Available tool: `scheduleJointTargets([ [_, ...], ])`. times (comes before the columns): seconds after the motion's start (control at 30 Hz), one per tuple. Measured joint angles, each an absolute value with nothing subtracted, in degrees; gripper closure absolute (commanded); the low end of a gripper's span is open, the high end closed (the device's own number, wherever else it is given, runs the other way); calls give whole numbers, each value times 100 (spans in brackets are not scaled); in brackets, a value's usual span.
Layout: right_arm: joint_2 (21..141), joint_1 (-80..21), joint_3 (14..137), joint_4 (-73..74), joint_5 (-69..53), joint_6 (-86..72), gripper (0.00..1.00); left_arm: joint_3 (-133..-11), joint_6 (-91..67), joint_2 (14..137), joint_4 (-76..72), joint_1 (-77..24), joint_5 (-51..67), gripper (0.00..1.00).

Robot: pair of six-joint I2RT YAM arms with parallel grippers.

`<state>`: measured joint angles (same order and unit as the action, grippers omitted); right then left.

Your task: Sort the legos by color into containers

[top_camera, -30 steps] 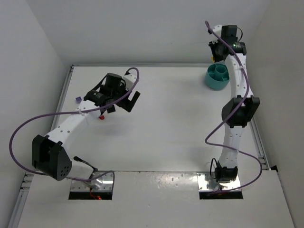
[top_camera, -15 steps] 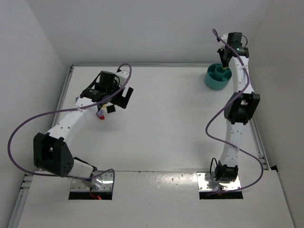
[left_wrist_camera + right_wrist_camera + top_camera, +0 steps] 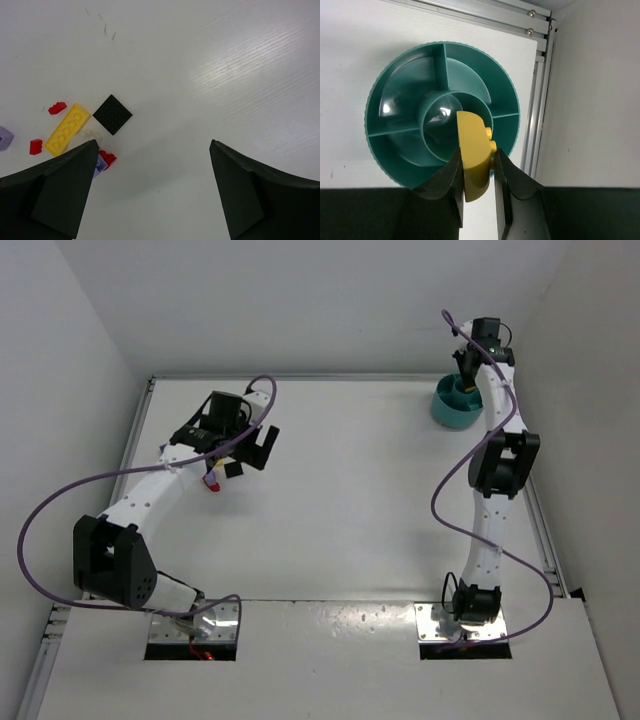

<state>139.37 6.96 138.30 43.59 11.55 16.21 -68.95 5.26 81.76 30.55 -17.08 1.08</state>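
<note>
R gripper (image 3: 477, 161) pinches a yellow lego (image 3: 474, 150) lengthwise right above the teal tub (image 3: 470, 65), brick tip over the edge of its centre well (image 3: 437, 127). L gripper (image 3: 152, 146), jaws spread, hovers across the table w/ loose legos (image 3: 67, 129) just left of its opening.

Everything's looking bright and evenly lit from overhead. The worktop (image 3: 250, 70) is throwing streaky glare, the teal tub (image 3: 390, 145) is catching a shiny spot dead center, shadows are looking soft.
</note>
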Motion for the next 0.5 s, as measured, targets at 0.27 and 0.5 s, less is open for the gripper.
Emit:
scheduleJointTargets([
  [0.27, 14073, 711, 13845, 4198, 1153, 1494, 42, -6860, 519, 8191, 3055, -1588, 130, 0],
  [0.5, 13941, 735, 13839, 4318, 764, 1284, 46, -6860, 449, 8219, 3059, -1317, 183, 14],
])
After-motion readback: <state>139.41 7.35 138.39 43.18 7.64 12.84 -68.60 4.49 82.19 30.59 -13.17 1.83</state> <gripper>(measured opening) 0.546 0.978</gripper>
